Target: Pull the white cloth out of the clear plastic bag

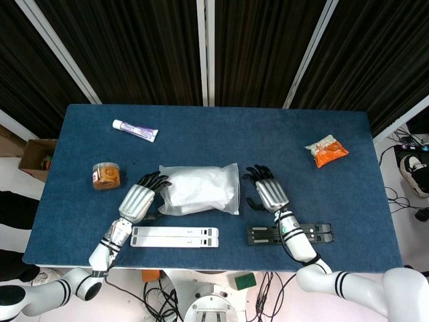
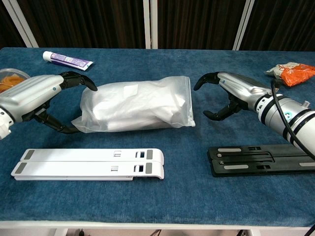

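Snack cup (image 1: 106, 176): round clear tub with orange contents, well to the left of the clear plastic bag, on the blue tabletop (image 1: 214, 127).
Tube (image 1: 135, 130): white with a purple end, lying flat, up and to the left of the bag.
Left hand (image 2: 44, 101): at the bag's left end, fingers spread and curved, upper fingertips over the bag's corner and thumb low beside it; whether they touch the film cannot be told. It holds nothing.
White stand (image 2: 88, 163): two folded flat bars, just in front of the bag, nearer the robot.
Clear plastic bag (image 2: 184, 101): lies on its side at mid-tabletop between the two hands; a flat band of empty film shows along its right end.
White cloth (image 2: 133, 105): folded and bunched, wholly inside the bag, filling most of it.
Handling, judged: cloth soft, light and compliant, likely to drag against the film; bag thin, slick and limp, likely to slide across the tabletop unless one hand pins it.
Where to take hold, judged: pin the left end; the flat right-hand band looks like the mouth, though that is not certain, so reach in there and pinch a fold.
Right hand (image 2: 224, 96): just right of the bag, apart from it, fingers and thumb wide, empty.
Black stand (image 2: 261, 160): folded, in front and to the right of the bag.
Snack packet (image 1: 326, 151): orange and white, well right of the bag.
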